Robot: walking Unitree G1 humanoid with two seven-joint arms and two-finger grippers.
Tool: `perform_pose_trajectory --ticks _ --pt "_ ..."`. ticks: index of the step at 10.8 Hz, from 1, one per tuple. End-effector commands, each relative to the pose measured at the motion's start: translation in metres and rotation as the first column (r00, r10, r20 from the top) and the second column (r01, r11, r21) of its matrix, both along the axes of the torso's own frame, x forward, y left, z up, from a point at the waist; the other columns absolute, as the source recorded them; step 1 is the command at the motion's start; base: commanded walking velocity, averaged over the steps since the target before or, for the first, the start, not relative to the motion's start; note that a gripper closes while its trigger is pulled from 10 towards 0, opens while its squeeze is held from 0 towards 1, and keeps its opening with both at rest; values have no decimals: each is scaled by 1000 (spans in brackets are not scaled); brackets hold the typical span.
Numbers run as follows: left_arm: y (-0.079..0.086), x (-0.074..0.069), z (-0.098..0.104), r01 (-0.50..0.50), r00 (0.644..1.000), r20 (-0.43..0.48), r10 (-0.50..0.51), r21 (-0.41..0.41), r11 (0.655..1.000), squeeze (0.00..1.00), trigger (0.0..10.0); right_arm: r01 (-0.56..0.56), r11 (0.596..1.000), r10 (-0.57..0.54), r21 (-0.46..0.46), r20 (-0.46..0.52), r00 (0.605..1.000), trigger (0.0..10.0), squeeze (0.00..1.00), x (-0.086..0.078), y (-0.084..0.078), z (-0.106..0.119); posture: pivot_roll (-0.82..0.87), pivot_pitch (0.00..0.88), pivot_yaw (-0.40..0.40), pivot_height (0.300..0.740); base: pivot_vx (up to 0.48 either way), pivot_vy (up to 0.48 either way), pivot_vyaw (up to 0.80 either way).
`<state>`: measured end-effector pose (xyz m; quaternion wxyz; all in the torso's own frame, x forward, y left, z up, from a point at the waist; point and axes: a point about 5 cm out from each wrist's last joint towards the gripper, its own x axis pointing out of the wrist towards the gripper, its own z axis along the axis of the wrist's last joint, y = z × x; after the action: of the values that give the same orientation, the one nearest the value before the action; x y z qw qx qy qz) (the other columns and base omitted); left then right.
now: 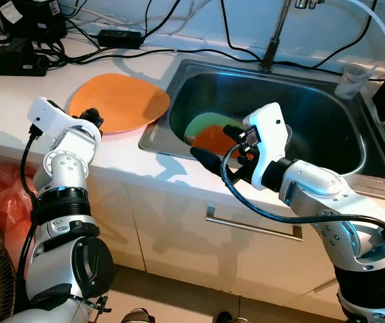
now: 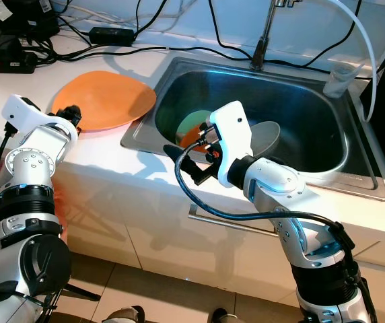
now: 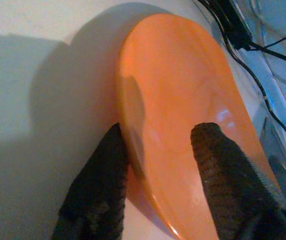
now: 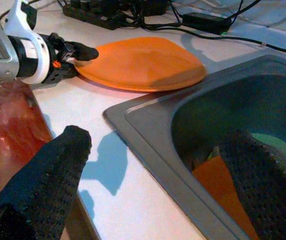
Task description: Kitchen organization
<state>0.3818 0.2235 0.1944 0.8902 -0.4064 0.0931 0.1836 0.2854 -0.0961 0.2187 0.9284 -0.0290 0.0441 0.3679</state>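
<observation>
White kitchen countertop (image 1: 17, 108) runs beside a stainless steel sink basin (image 1: 313, 114), with black cables (image 1: 78, 47) along the back wall. On the counter just left of the sink lies a large round orange plate (image 1: 122, 101). The left gripper (image 3: 158, 165) straddles its near rim, one black finger over the plate's face and the other under its edge, not yet pinching it. The right gripper (image 4: 153, 170) hovers over the sink's front corner, fingers spread wide and empty, above a smaller orange plate (image 1: 213, 138) and a green plate (image 1: 202, 123) in the basin
</observation>
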Motion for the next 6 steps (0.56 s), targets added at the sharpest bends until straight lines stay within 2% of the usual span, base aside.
perform_pose_trajectory --ticks 1,6 --pt "-7 -1 -20 33 996 -81 -35 -19 999 0 0 22 1000 -22 0 10 1000 10000 0 -1 -5 3 5 110 -32 740 0 0 0" --pt "-7 0 -20 33 996 -78 -34 -19 999 0 0 22 1000 -22 -3 11 1000 10000 0 -1 -5 3 2 102 -31 740 0 0 0"
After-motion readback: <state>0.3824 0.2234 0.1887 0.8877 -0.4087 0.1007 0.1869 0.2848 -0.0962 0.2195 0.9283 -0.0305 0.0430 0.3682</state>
